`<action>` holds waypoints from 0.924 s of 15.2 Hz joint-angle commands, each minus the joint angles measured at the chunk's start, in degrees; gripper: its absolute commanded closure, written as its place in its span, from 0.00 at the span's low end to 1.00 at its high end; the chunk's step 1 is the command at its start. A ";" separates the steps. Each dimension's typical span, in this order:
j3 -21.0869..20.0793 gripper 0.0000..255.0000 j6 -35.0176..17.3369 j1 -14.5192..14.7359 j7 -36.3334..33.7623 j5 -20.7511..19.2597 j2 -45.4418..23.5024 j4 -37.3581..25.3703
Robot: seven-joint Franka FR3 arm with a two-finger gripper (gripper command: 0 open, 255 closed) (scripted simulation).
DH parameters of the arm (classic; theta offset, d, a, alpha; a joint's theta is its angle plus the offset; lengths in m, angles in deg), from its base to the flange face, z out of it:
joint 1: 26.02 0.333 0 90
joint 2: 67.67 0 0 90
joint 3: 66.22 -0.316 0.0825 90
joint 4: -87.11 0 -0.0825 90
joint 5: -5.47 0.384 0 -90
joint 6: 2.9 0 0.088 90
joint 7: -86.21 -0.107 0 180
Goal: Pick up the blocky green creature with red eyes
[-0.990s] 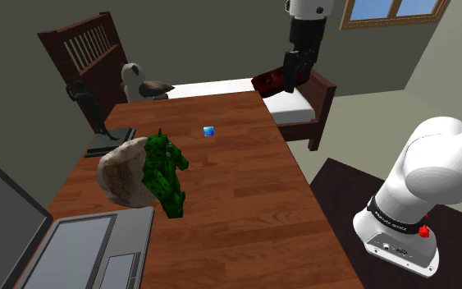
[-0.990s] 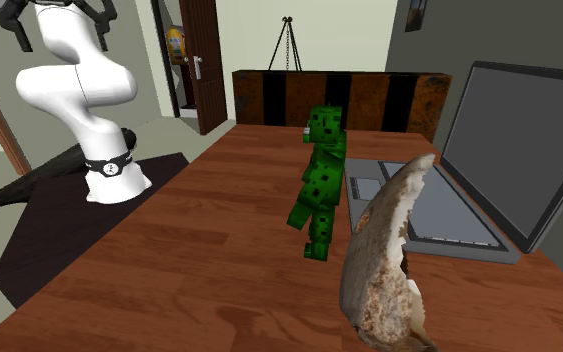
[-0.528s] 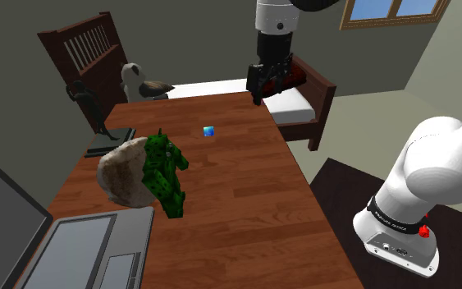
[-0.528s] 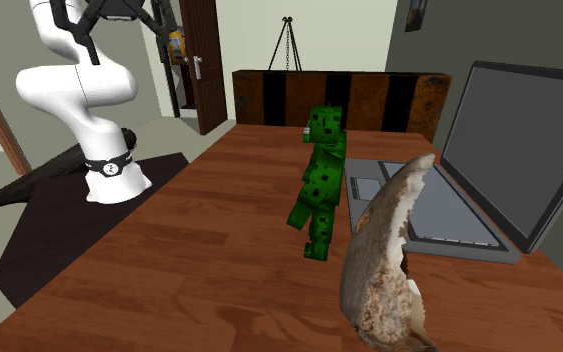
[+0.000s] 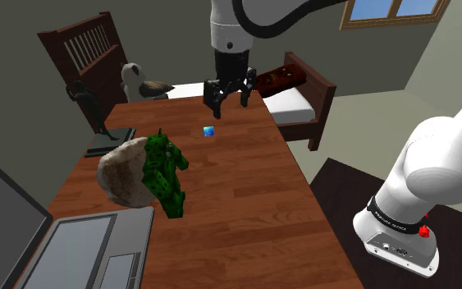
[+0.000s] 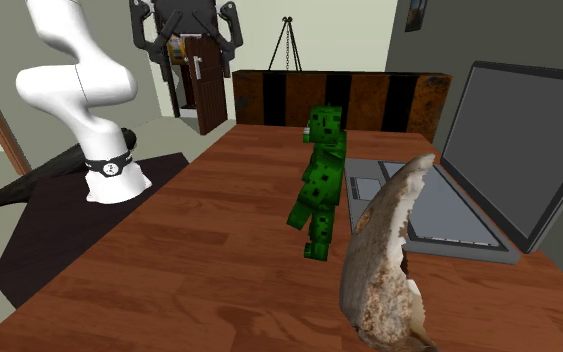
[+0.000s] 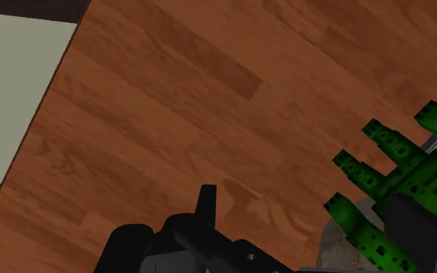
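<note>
A: Pincer (image 5: 227,102), state?
B: Jaws spread wide, nothing between them. It hangs fingers-down above the far stretch of the reddish-brown wooden desk (image 5: 245,193), near a small blue cube (image 5: 208,130). I judge it's spread like that so it's ready to straddle the target.
A: And the target?
B: The blocky green creature with dark speckles (image 5: 165,171) stands upright mid-desk, well apart from the pincer. The wrist view catches it (image 7: 395,167) off to one side of the fingers, so not lined up.
A: Neighbours?
B: A pale, rough rock-like lump (image 5: 122,174) just beside it; cannot tell if they touch. An open grey laptop (image 5: 85,246) sits past that, at the desk's near end.
A: Consequence?
B: The lump crowds one flank. Probably best to come down from above and close across the torso's free sides.
</note>
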 commanded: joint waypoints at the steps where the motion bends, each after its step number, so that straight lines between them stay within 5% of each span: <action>1: -1.97 0.00 -1.79 -0.04 -3.96 -1.07 -3.66 -2.30; 8: -7.19 0.00 -4.25 1.13 -18.16 -8.89 -18.88 -15.28; 14: -8.07 0.00 -2.33 5.80 -29.18 -17.81 -33.70 -30.93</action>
